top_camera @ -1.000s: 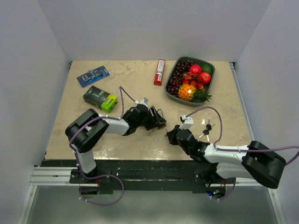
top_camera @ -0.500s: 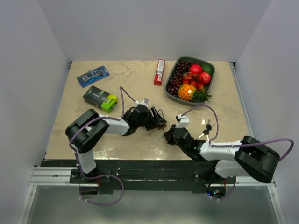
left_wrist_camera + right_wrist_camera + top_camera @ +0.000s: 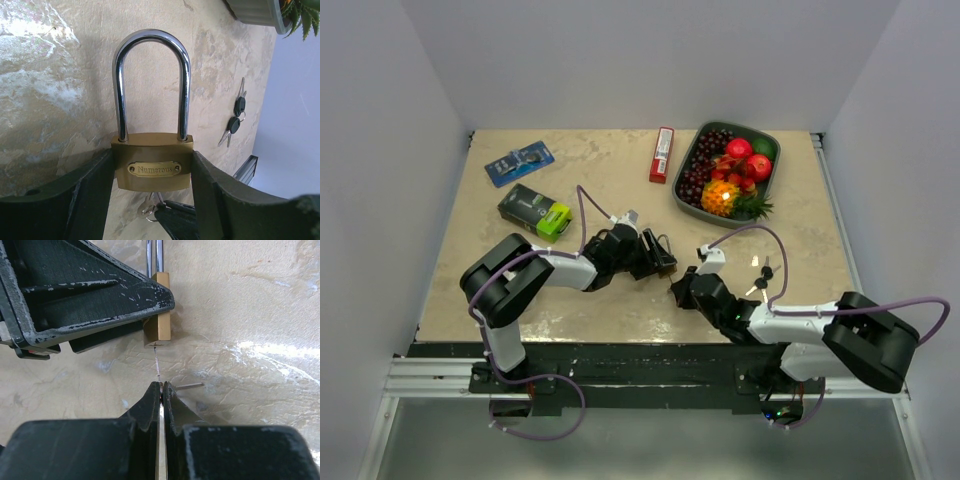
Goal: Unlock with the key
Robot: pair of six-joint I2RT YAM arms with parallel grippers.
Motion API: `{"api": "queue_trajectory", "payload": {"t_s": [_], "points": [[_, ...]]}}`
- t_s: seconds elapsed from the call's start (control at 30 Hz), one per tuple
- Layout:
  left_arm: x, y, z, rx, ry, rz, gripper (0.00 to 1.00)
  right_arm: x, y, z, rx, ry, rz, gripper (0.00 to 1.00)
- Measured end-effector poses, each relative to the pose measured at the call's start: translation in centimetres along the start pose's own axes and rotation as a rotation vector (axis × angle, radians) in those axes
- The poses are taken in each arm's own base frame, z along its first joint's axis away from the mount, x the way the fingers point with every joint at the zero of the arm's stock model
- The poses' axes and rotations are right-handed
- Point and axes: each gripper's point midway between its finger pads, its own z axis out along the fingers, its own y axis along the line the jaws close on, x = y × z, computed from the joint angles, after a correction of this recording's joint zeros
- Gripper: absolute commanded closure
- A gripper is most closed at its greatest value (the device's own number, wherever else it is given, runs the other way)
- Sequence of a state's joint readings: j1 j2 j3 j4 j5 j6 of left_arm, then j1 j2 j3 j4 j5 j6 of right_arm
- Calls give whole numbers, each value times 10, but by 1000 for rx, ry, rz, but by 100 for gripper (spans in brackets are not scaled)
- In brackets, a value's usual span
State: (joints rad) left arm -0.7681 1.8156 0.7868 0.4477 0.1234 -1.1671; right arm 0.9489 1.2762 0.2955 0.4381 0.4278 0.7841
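My left gripper is shut on the brass body of a padlock with a closed steel shackle; it holds it near the table's middle. My right gripper is shut on a thin silver key, seen edge-on, whose blade tip sits in the keyhole at the bottom of the padlock. In the left wrist view the key hangs just below the lock with the right gripper's fingertips on it. In the top view the right gripper is just right of the lock.
Two spare black-headed keys lie on the table right of the grippers. A grey tray of fruit stands at the back right, a red bar beside it, a green-black box and a blue packet at the left.
Over the last second my right gripper moved a little left toward the padlock with the key; in the last half second nothing visibly moved. The left arm has held still.
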Motion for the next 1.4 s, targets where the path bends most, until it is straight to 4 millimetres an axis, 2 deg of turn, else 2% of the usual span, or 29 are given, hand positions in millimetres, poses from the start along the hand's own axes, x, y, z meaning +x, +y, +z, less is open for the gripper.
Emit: {"api": "queue_trajectory", "payload": {"t_s": [0.23,0.63,1.4], "points": [[0,0,0,0,0,0,100,-6,2,-2,-6,-18,7,100],[0,0,0,0,1,1,100,-2,-4,2,23,-13,-3,100],[0,0,0,-1,-2,2,100,-5,-1,3,17,-21,-3,100]]}}
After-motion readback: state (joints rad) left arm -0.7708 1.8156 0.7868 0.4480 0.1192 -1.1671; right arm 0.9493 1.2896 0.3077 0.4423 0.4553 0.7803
